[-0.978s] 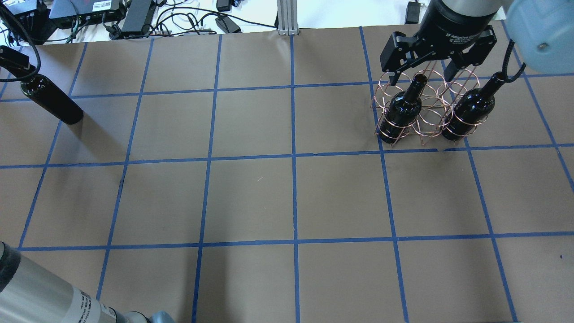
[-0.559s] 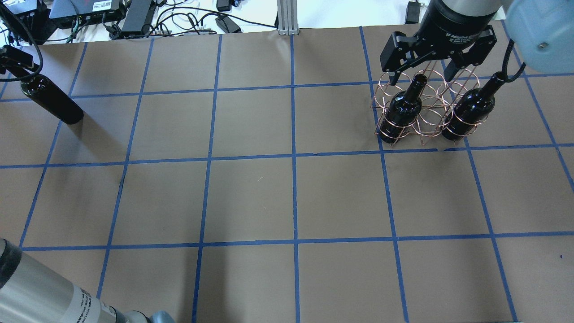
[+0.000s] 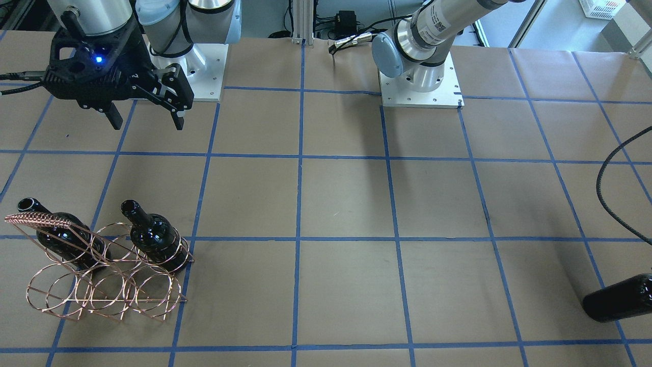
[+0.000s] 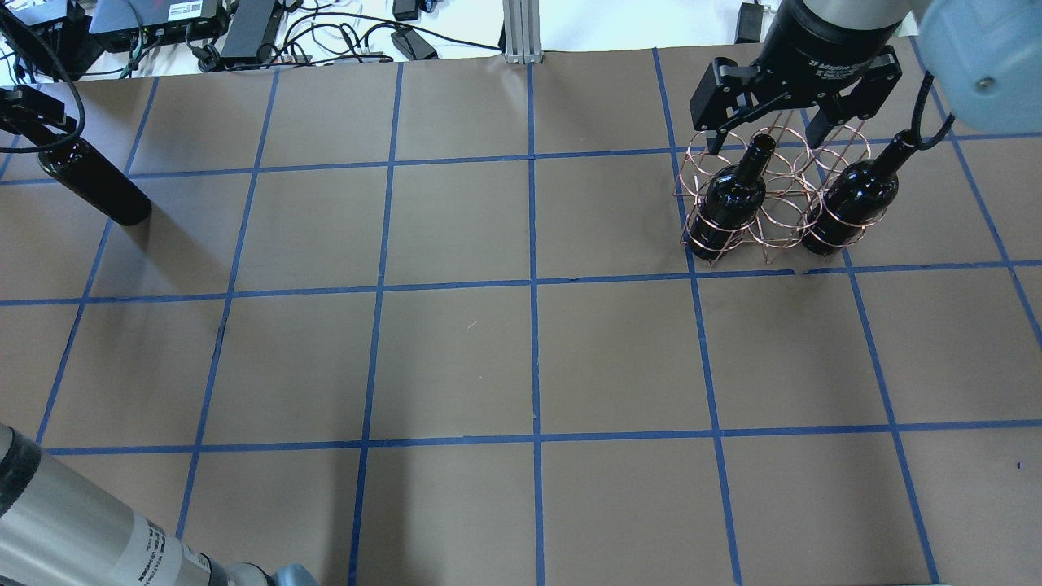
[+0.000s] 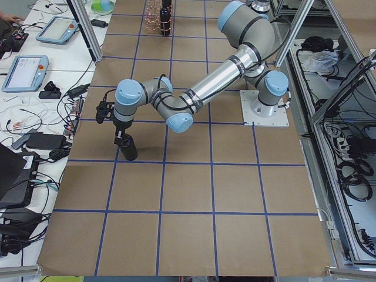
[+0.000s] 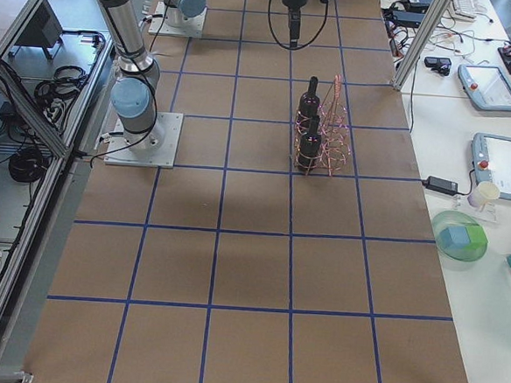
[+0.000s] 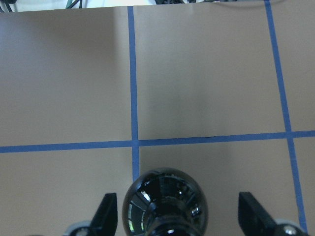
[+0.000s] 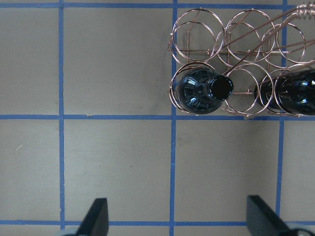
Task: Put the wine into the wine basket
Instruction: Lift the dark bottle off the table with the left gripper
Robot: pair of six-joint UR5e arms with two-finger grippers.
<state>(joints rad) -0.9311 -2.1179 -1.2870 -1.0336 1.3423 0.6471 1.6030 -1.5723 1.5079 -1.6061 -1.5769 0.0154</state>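
Observation:
The copper wire wine basket [image 3: 102, 290] stands at the table's right side, with two dark bottles [image 3: 153, 237] [image 3: 61, 234] upright in its hoops; it also shows in the overhead view [image 4: 769, 224]. My right gripper [image 3: 146, 121] is open and empty, hovering beside and above the basket; in its wrist view the basket [image 8: 231, 54] lies ahead of the spread fingers. A third wine bottle [image 4: 94, 183] stands at the far left. My left gripper [image 7: 177, 199] is open, its fingers spread on either side of this bottle's top [image 7: 165, 201] without touching it.
Brown paper with a blue tape grid covers the table [image 4: 529, 358]. Cables and electronics [image 4: 244, 32] lie beyond the far edge. An aluminium post [image 4: 521, 32] stands at the far middle. The arm bases [image 3: 420, 86] are at the robot's side.
My left gripper has shifted slightly, lower over the standing bottle's top. The right gripper, the basket and its two bottles have not visibly moved.

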